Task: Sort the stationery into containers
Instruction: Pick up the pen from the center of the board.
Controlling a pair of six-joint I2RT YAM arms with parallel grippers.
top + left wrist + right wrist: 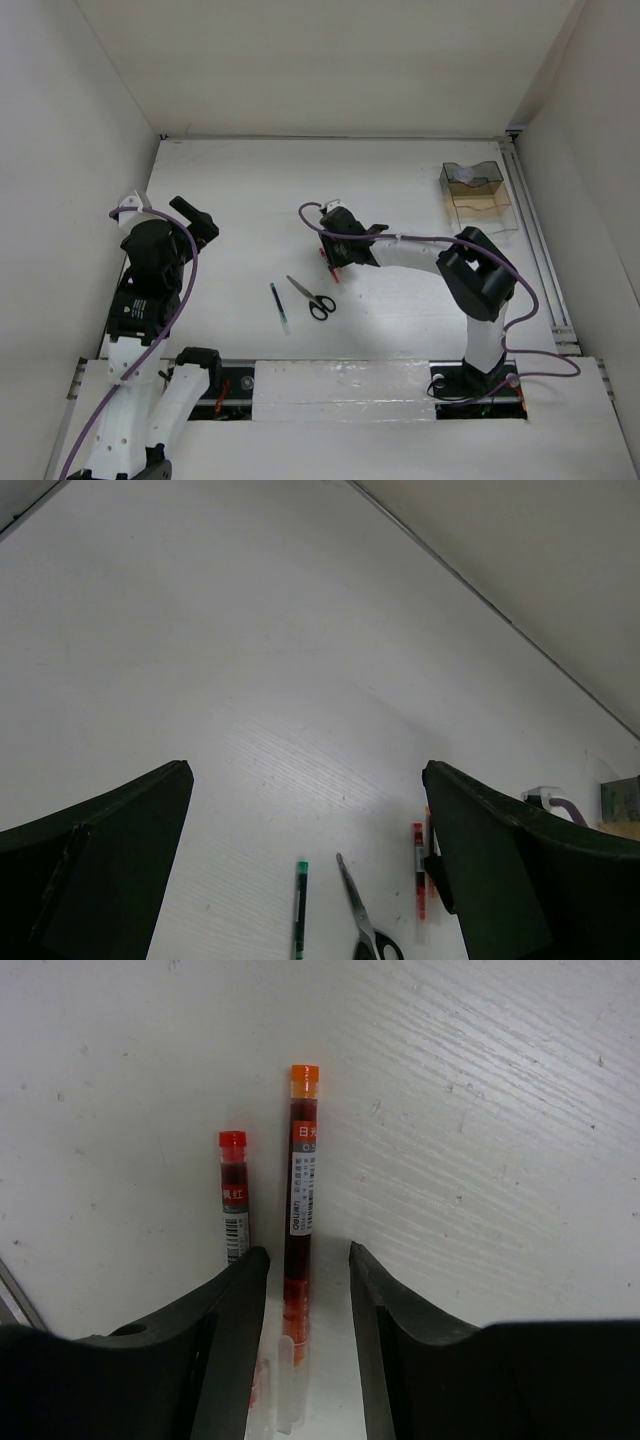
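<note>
My right gripper (308, 1260) is open and low over the table, its fingers on either side of an orange-capped red pen (300, 1200). A shorter red-capped pen (234, 1195) lies just outside its left finger. In the top view this gripper (335, 262) is at the table's middle. Black-handled scissors (312, 297) and a thin dark pen (279, 306) lie just in front of it. They also show in the left wrist view, the scissors (358, 915) and the pen (300, 905). My left gripper (306, 772) is open, empty and raised at the left (195, 220). The smoky-brown organiser (478, 200) stands at the back right with a pale roll (465, 176) inside.
White walls close in the table on the left, back and right. A metal rail (540, 250) runs along the right edge beside the organiser. The arm bases and their cables sit at the near edge.
</note>
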